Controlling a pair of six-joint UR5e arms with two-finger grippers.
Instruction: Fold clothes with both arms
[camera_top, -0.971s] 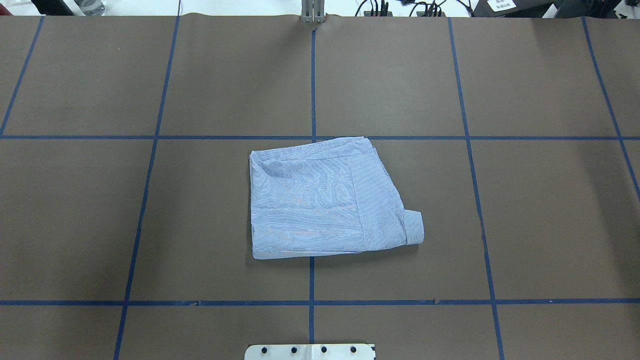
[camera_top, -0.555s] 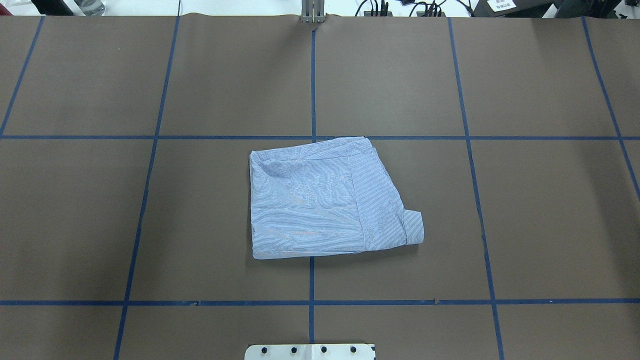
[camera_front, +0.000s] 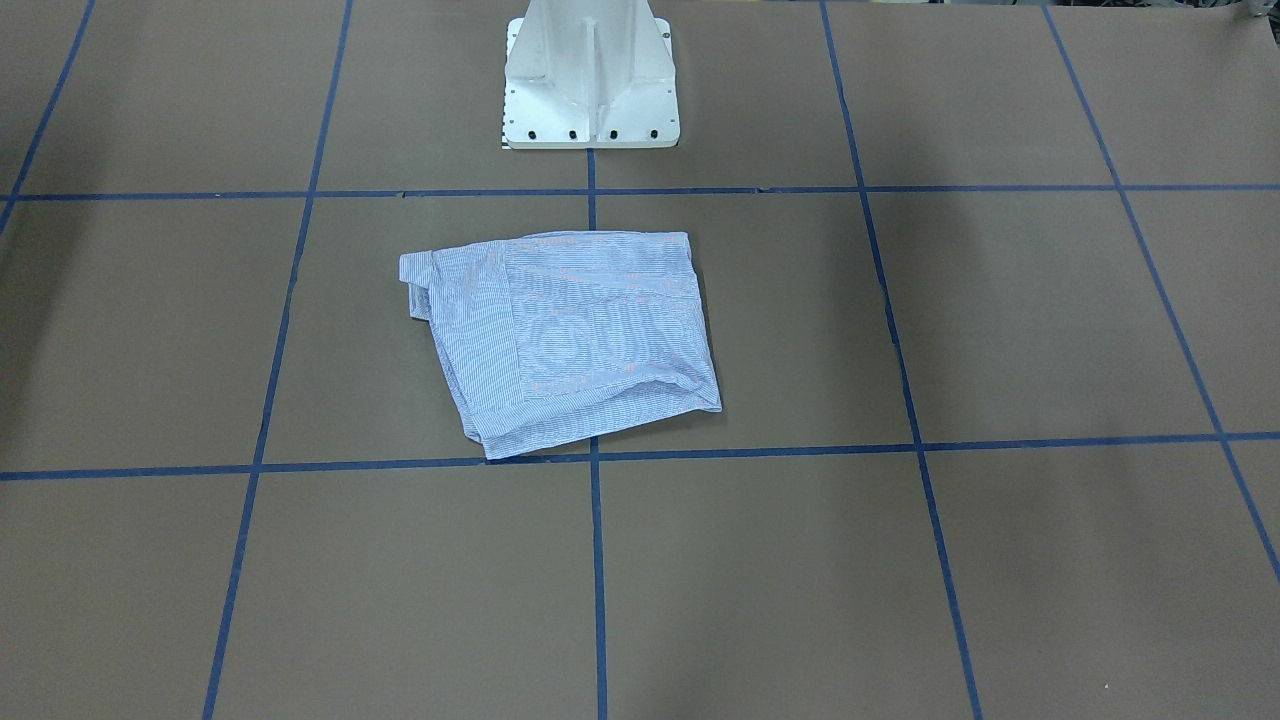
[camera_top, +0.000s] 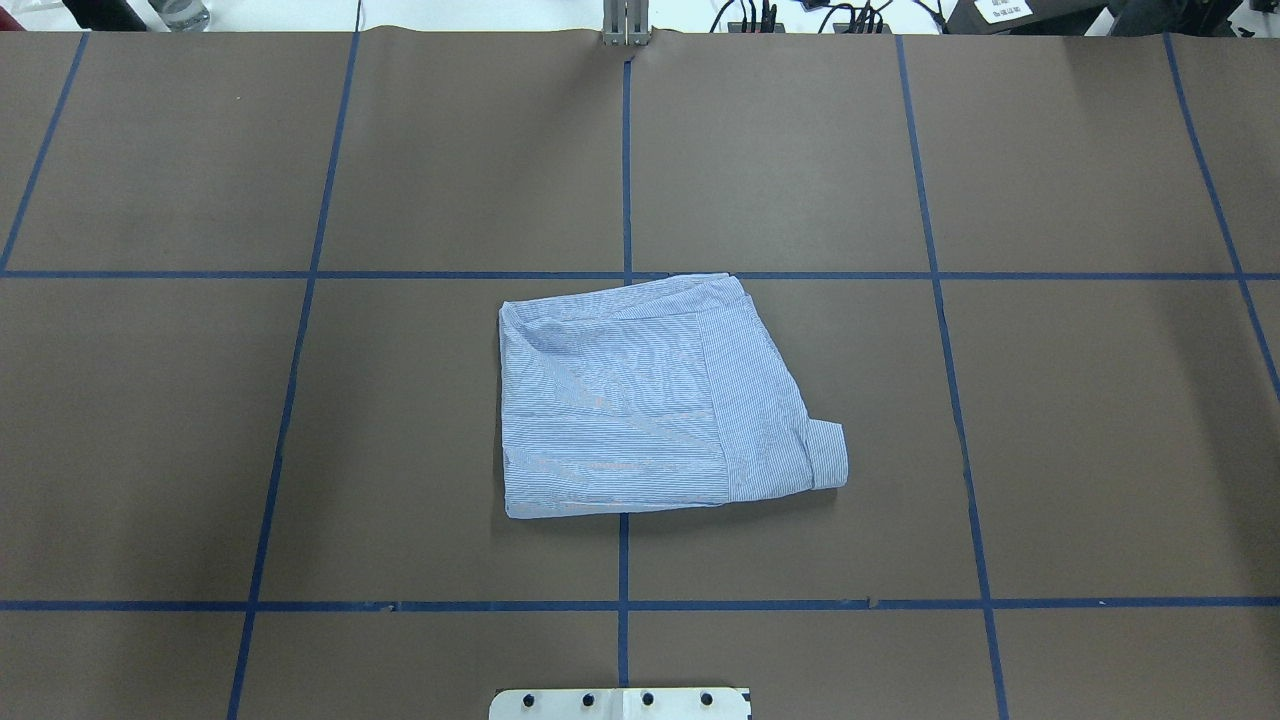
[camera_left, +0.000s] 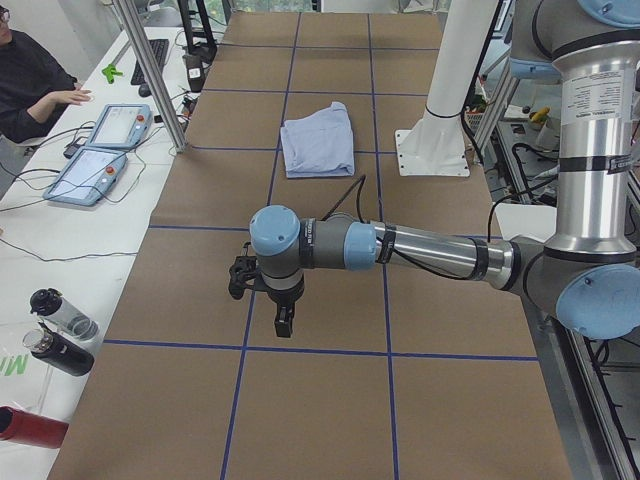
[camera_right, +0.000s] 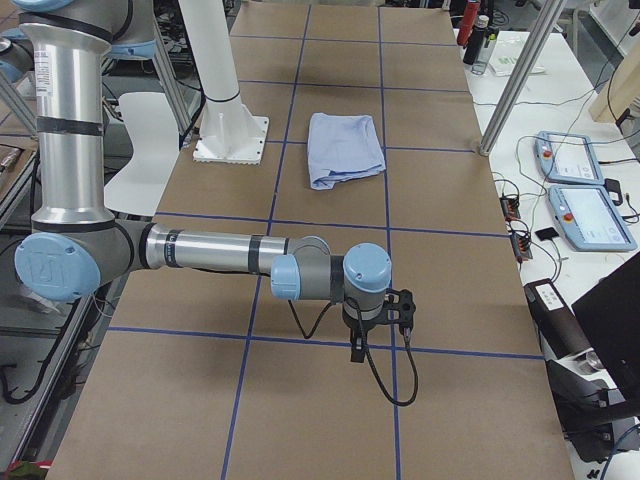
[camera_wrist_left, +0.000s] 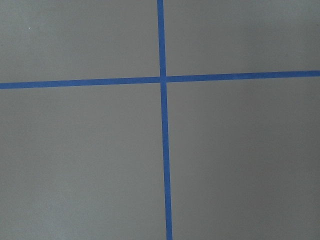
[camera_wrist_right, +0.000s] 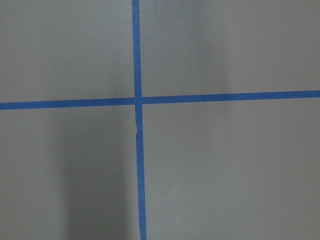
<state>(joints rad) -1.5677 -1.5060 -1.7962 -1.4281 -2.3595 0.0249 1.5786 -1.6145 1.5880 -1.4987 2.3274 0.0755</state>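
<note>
The blue-and-white pinstriped shirt (camera_top: 650, 400) lies folded into a compact rough rectangle at the table's middle, also in the front view (camera_front: 570, 335), the left side view (camera_left: 318, 138) and the right side view (camera_right: 345, 148). A small cuff sticks out at its right near corner (camera_top: 828, 455). No gripper touches it. My left gripper (camera_left: 285, 322) hangs over the table far toward my left end. My right gripper (camera_right: 357, 350) hangs far toward my right end. Both show only in the side views, so I cannot tell whether they are open or shut.
Brown paper with a blue tape grid (camera_top: 625, 560) covers the table. The white pedestal base (camera_front: 588, 80) stands at the robot's side. Teach pendants (camera_left: 100, 150), bottles (camera_left: 50, 330) and a seated person (camera_left: 30, 80) are at the far edge. Both wrist views show only tape crossings (camera_wrist_left: 162, 79).
</note>
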